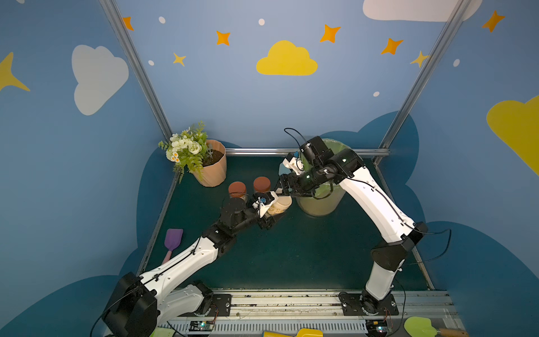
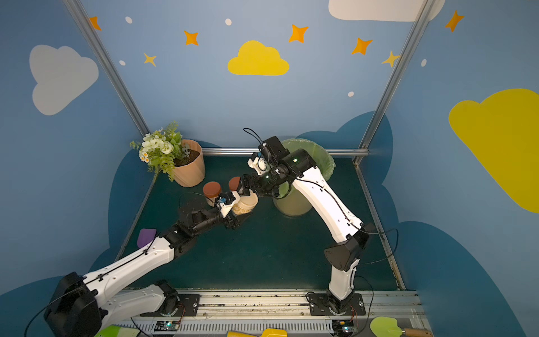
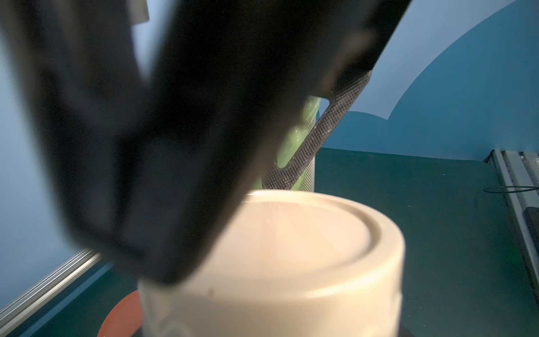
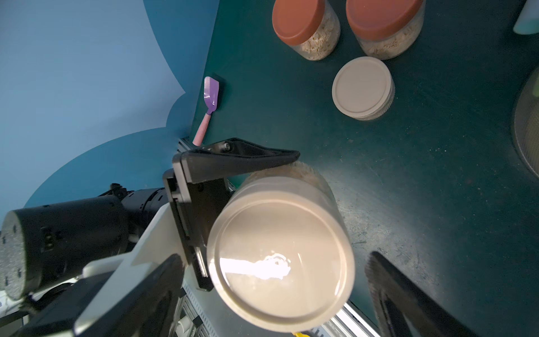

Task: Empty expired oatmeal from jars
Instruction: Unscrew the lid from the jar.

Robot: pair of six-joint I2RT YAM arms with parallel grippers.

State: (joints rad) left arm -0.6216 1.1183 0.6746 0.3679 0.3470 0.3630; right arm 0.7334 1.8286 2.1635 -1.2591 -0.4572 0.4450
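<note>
Top views kinda dim, edges bent fisheye-style. Left wrist view is mostly close-up blur. Right wrist: harsh white glare on the beige lid.

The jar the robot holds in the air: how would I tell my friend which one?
Find the big beige mesh bin with green liner at the back of the dark green table. Beside it, the left arm's black fingers hold a small clear beige-lidded jar of oatmeal, lifted and tilted. The two rust-red-lidded jars and the other beige-lidded jar stand on the table.
</note>
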